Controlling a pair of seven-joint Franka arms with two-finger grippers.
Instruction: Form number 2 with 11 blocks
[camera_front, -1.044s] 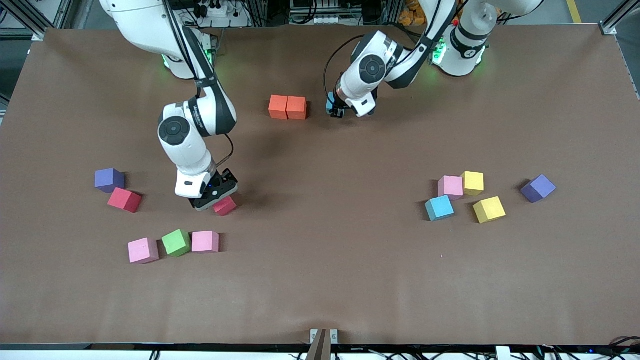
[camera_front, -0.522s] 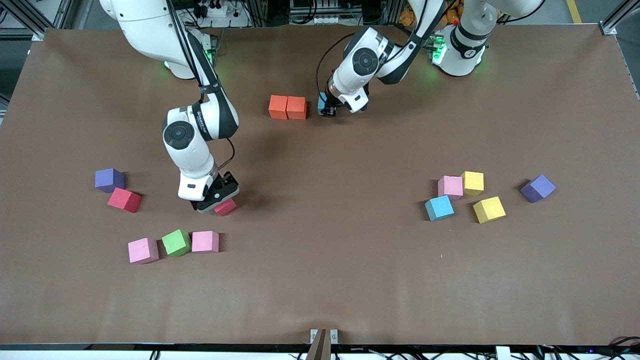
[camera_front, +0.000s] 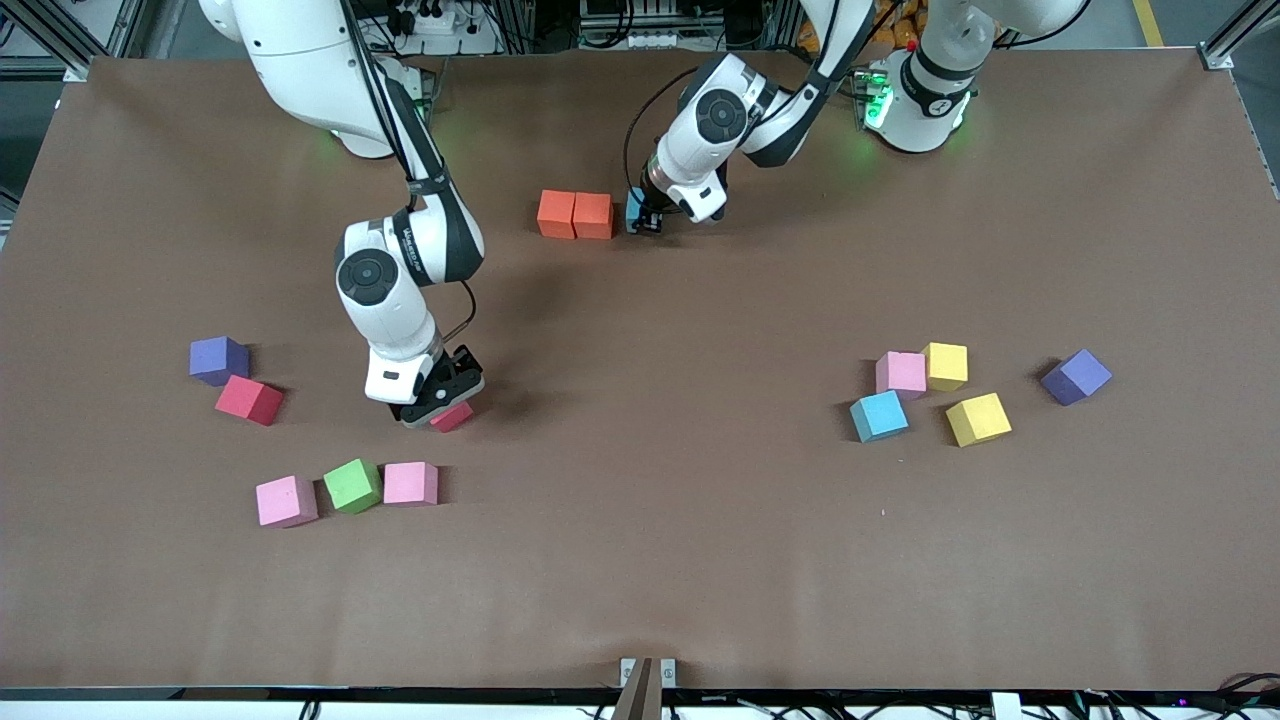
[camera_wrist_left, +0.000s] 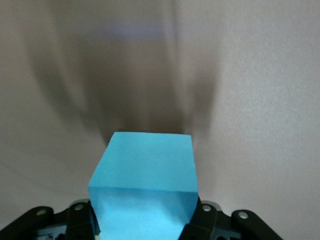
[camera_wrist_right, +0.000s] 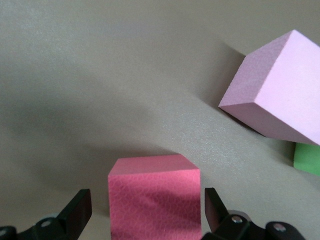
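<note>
Two orange blocks (camera_front: 575, 215) lie side by side near the robots' bases. My left gripper (camera_front: 645, 222) is shut on a light blue block (camera_front: 633, 210), which it holds right beside the orange pair, toward the left arm's end. In the left wrist view the blue block (camera_wrist_left: 145, 170) fills the space between the jaws of the left gripper (camera_wrist_left: 145, 220). My right gripper (camera_front: 440, 405) stands open astride a crimson block (camera_front: 452, 416). Both fingers (camera_wrist_right: 80, 205) of the right gripper (camera_wrist_right: 147, 210) stand apart from this crimson block (camera_wrist_right: 155, 200). The number 2 is not in view.
Toward the right arm's end lie a purple cube (camera_front: 219, 359), a crimson block (camera_front: 248, 399), two pink blocks (camera_front: 286, 500) (camera_front: 410, 483) and a green one (camera_front: 352, 485). Toward the left arm's end lie pink (camera_front: 901, 373), light blue (camera_front: 879, 415), two yellow (camera_front: 945, 365) (camera_front: 978, 418) and purple (camera_front: 1076, 376) cubes.
My left gripper has carried the light blue block sideways up to the orange pair. My right gripper has shifted slightly and settled over the crimson block, still open.
</note>
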